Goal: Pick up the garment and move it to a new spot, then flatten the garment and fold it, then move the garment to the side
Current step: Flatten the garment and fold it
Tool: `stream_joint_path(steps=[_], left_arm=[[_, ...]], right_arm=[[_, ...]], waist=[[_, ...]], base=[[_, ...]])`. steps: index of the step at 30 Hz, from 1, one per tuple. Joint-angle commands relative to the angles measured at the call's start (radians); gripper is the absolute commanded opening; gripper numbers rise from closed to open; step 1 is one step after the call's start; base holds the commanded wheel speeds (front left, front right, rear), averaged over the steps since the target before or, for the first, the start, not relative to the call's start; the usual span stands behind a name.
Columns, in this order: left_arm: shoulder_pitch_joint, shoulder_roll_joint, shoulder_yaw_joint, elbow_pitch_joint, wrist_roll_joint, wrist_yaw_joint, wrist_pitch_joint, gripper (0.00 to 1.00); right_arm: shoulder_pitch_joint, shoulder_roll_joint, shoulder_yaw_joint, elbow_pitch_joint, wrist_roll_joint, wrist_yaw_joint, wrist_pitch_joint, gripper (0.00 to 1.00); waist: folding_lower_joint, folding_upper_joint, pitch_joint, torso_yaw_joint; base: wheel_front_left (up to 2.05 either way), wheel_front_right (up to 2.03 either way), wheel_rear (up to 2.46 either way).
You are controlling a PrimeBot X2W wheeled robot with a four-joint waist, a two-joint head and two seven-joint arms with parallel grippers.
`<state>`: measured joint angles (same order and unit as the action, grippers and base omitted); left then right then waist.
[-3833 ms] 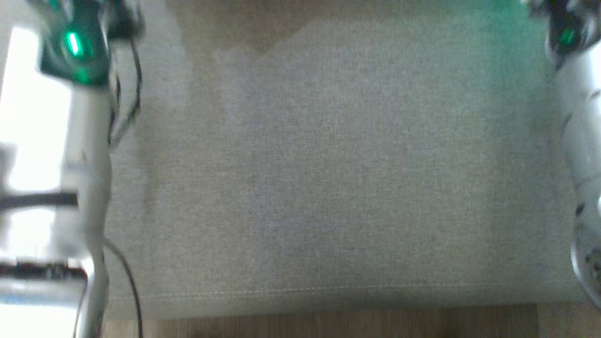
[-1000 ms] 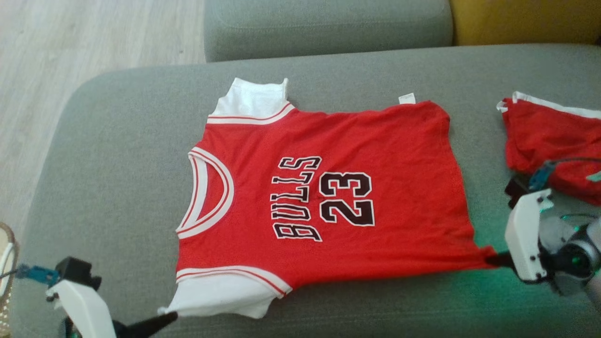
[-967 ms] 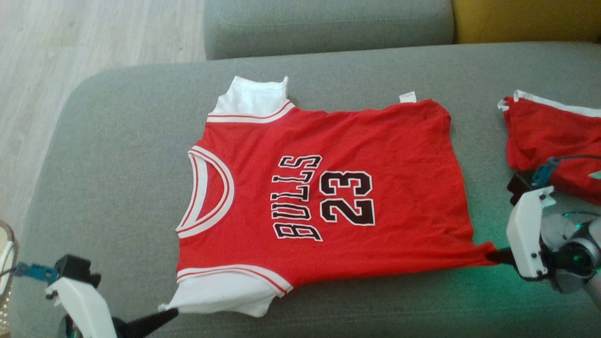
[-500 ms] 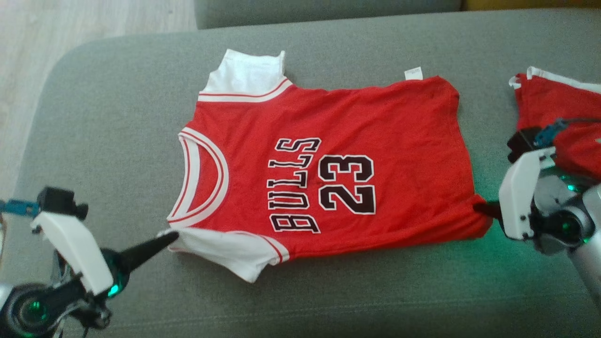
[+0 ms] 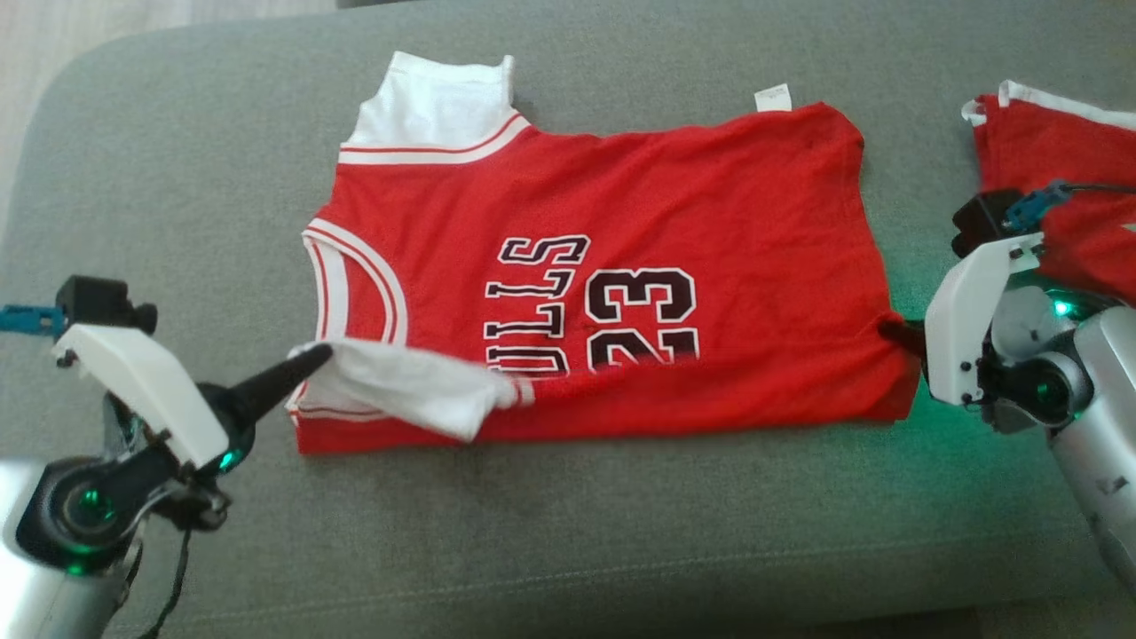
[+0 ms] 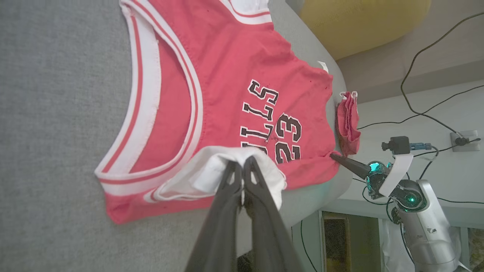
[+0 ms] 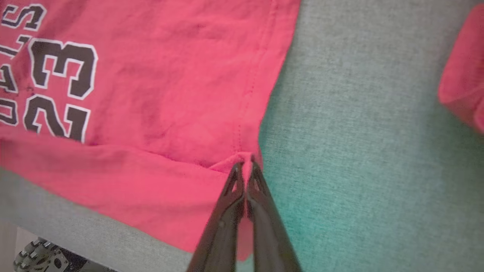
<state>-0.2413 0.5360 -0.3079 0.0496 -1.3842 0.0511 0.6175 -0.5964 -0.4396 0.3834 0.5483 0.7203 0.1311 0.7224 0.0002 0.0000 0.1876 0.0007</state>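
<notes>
The garment is a red jersey with white sleeves and black "BULLS 23" lettering, spread on the grey sofa. Its near long edge is turned up and over, covering the lower part of the lettering. My left gripper is shut on the near white sleeve, which it holds lifted above the neckline. The left wrist view shows those fingers pinching the white cloth. At the near right, my right gripper is shut on the hem corner, with red cloth bunched between its tips.
A second red garment with white trim lies on the sofa just right of my right gripper. The sofa's front edge runs along the bottom of the head view. A yellow cushion sits behind the sofa. Wood floor lies at the far left.
Both grippers have carried the jersey's near edge up and away from me, folding it over the lettering. The white sleeve is lifted off the sofa. The head camera has tilted down.
</notes>
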Motion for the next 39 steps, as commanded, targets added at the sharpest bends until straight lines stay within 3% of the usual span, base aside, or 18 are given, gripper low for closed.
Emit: stream_joint_path(steps=[1, 24, 25, 26, 27, 33, 38, 39], left_arm=[[-0.077, 0.026, 0.055, -0.008, 0.017, -0.009, -0.021, 0.0], [-0.212, -0.032, 0.017, 0.127, 0.102, 0.023, -0.077, 0.0], [-0.218, -0.036, 0.015, 0.134, 0.107, 0.029, -0.081, 0.0], [-0.224, -0.04, 0.016, 0.143, 0.116, 0.037, -0.093, 0.42], [-0.232, -0.045, 0.019, 0.151, 0.13, 0.043, -0.114, 0.99], [-0.296, -0.087, 0.061, 0.234, 0.217, 0.088, -0.302, 1.0], [-0.321, -0.098, 0.068, 0.277, 0.288, 0.081, -0.436, 1.0], [-0.324, -0.094, 0.07, 0.273, 0.341, 0.071, -0.528, 1.0]], right_arm=[[-0.044, -0.004, 0.004, -0.015, -0.01, 0.0, -0.023, 0.0], [-0.135, 0.016, 0.076, 0.076, 0.024, 0.0, -0.197, 0.0], [-0.138, 0.018, 0.077, 0.081, 0.026, 0.0, -0.208, 0.21], [-0.141, 0.02, 0.076, 0.087, 0.028, 0.0, -0.219, 0.99], [-0.144, 0.023, 0.075, 0.093, 0.032, 0.0, -0.228, 1.0], [-0.169, 0.024, 0.071, 0.143, 0.009, 0.0, -0.296, 1.0], [-0.178, 0.021, 0.053, 0.158, -0.007, 0.0, -0.384, 1.0], [-0.174, 0.019, 0.037, 0.145, -0.015, 0.0, -0.455, 1.0]], waist=[[-0.0002, 0.0, 0.015, -0.009], [-0.0002, 0.0, 0.076, -0.027], [-0.0002, 0.0, 0.077, -0.027], [-0.0002, 0.0, 0.078, -0.026], [-0.0002, 0.0, 0.079, -0.026], [-0.0002, 0.0, 0.077, -0.027], [-0.0002, 0.0, 0.057, -0.027], [-0.0002, 0.0, 0.044, -0.028]], base=[[0.0, 0.0, 0.0], [0.0, 0.0, 0.0], [0.0, 0.0, 0.0], [0.0, 0.0, 0.0], [0.0, 0.0, 0.0], [0.0, 0.0, 0.0], [0.0, 0.0, 0.0], [0.0, 0.0, 0.0]])
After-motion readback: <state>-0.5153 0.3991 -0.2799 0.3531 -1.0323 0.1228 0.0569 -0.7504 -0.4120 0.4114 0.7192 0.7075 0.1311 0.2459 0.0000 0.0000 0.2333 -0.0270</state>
